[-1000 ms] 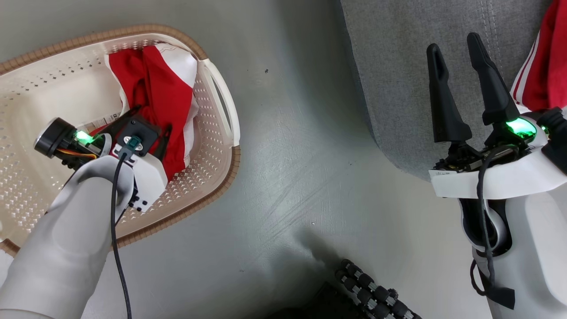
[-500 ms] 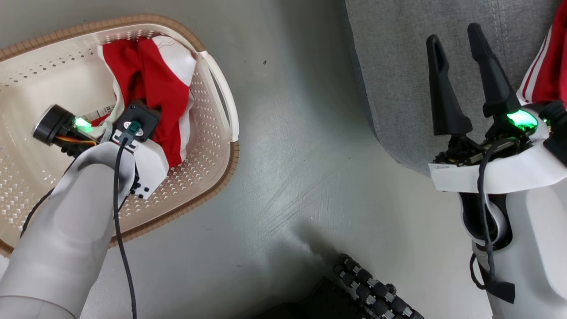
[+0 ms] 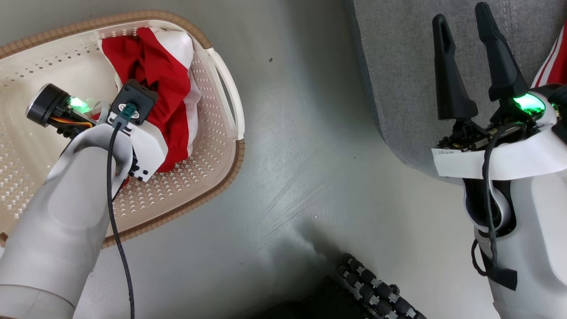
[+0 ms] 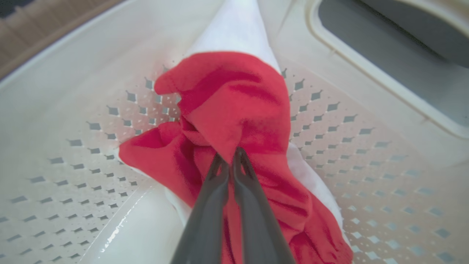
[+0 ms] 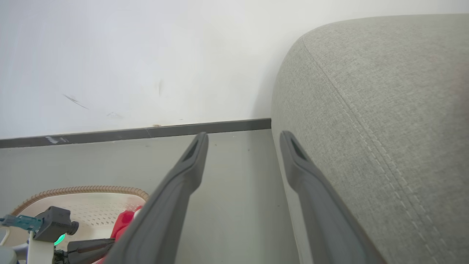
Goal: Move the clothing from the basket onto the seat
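The left claw [image 4: 231, 156] is pinched shut on a fold of the bright red fabric garment with white panels [image 4: 234, 102], its two dark fingertips pressed together with red cloth gathered between and around them. That garment lies bunched inside the cream plastic laundry basket [image 3: 212, 146], against the perforated wall on the side nearest the pale side handle [image 3: 226, 97], with a white panel running up towards the brown woven-look rim [image 3: 177, 212]. In the head view the pale left forearm [image 3: 66, 221] reaches down into the basket and its wrist housing covers the fingers. The basket stands on the smooth grey floor [image 3: 288, 155], well apart from the large grey fabric-upholstered sofa [image 3: 398, 66]. The right claw [image 3: 460, 13] stands wide, its long dark fingers spread and holding nothing; in the head view they lie over the rounded, seamed edge of the sofa. A second red garment with white stripes [image 3: 556, 66] rests on the sofa at the right edge of that view, just beside the right wrist. The right wrist view shows a white wall [image 5: 146, 55] and a dark skirting board [image 5: 183, 130] behind floor and sofa.
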Controlling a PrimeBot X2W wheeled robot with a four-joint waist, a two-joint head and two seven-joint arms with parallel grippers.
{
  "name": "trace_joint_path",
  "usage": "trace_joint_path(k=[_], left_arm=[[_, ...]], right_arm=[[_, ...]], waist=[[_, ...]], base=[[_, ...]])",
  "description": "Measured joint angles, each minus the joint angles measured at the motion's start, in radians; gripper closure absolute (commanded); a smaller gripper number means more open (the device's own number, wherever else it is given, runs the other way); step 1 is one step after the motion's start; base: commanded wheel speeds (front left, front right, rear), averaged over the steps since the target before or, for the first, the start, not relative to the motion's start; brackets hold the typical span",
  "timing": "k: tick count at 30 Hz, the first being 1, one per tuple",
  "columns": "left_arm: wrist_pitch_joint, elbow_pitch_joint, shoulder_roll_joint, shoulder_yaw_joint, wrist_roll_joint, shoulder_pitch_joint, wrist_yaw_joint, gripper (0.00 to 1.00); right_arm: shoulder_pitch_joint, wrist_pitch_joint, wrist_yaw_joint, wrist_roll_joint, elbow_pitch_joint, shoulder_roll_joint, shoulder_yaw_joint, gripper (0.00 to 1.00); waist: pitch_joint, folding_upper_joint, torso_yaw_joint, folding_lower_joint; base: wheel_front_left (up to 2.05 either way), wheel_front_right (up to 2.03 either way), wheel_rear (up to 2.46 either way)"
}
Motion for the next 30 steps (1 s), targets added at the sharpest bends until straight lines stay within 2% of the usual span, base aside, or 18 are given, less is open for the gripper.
trace_joint_path(k=[7,14,30], left_arm=[[-0.033,-0.033,0.025,0.007,-0.001,0.001,0.000,1.00],[-0.096,-0.096,0.025,0.028,-0.024,0.030,0.002,1.00],[-0.161,-0.297,0.029,0.108,-0.082,0.128,0.063,1.00]], right_arm=[[-0.033,-0.001,0.000,-0.023,0.012,0.000,-0.003,0.00],[-0.039,-0.001,0.000,-0.054,0.022,-0.001,-0.013,0.00],[-0.100,-0.001,0.000,-0.131,0.061,-0.002,-0.023,0.00]], waist=[[-0.013,0.0000,0.024,0.0000],[-0.031,0.0000,0.050,0.0000],[-0.099,0.0000,0.122,0.0000]], base=[[0.00,0.00,0.00],[0.00,0.00,0.00],[0.00,0.00,0.00]])
